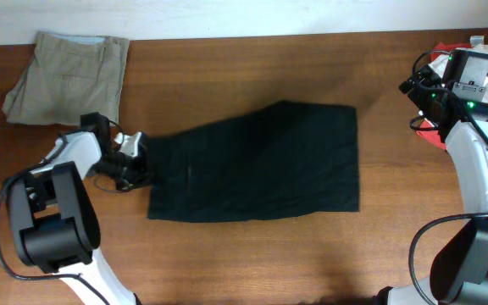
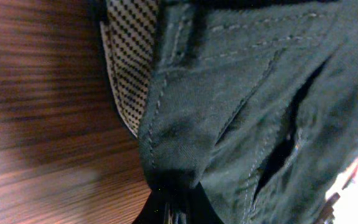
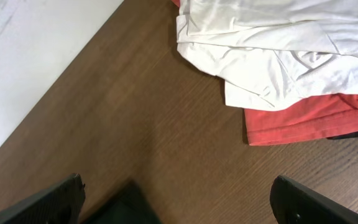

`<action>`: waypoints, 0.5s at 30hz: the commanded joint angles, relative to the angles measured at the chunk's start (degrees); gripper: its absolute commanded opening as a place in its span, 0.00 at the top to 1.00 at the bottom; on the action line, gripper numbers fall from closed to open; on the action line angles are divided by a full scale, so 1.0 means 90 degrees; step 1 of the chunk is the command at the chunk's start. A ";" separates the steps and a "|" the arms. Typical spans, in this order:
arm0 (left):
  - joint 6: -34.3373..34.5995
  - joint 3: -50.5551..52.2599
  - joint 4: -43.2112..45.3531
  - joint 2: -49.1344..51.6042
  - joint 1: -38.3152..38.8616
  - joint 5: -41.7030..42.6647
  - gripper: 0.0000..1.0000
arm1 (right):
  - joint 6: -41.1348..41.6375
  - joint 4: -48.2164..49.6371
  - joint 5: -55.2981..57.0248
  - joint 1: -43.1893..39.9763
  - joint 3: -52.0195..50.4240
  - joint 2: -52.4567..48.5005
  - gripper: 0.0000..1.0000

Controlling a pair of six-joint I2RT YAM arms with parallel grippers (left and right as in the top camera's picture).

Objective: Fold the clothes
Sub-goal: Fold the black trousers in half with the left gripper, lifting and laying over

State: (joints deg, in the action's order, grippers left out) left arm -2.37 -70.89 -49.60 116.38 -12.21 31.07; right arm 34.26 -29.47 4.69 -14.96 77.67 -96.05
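The black shorts (image 1: pixel 269 161) lie flat in the middle of the table. My left gripper (image 1: pixel 134 157) is shut on their waistband at the left edge. In the left wrist view the black fabric (image 2: pixel 241 106) fills the middle and right of the frame, with pale checked lining (image 2: pixel 129 56) showing, bunched into my jaws (image 2: pixel 176 214). My right gripper (image 1: pixel 426 85) is open and empty above the table's far right; its fingers (image 3: pixel 176 199) frame bare wood and a corner of the black shorts (image 3: pixel 126 208). Beige shorts (image 1: pixel 66 76) lie folded at the back left. White (image 3: pixel 278 43) and red (image 3: pixel 309 121) pieces lie at the right.
The wooden table (image 1: pixel 252 254) runs to a pale wall at the back. The white and red garments (image 1: pixel 456 51) pile at the table's far right edge, beside my right arm.
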 commanded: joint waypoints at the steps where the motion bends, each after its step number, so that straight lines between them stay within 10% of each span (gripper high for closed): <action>1: 0.0573 -0.0801 -0.0573 0.0187 -0.0488 -0.1955 1.00 | 0.0012 0.0017 0.0056 -0.0007 0.0012 0.0019 0.01; 15: 0.0901 -0.5787 -0.4046 -0.0010 0.0673 -0.2778 1.00 | 0.0012 0.0017 0.0056 -0.0007 0.0012 0.0019 0.01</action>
State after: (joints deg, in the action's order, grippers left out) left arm 3.09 -118.98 -84.49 118.30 -11.27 10.59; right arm 34.24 -29.47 4.69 -14.96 77.67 -96.05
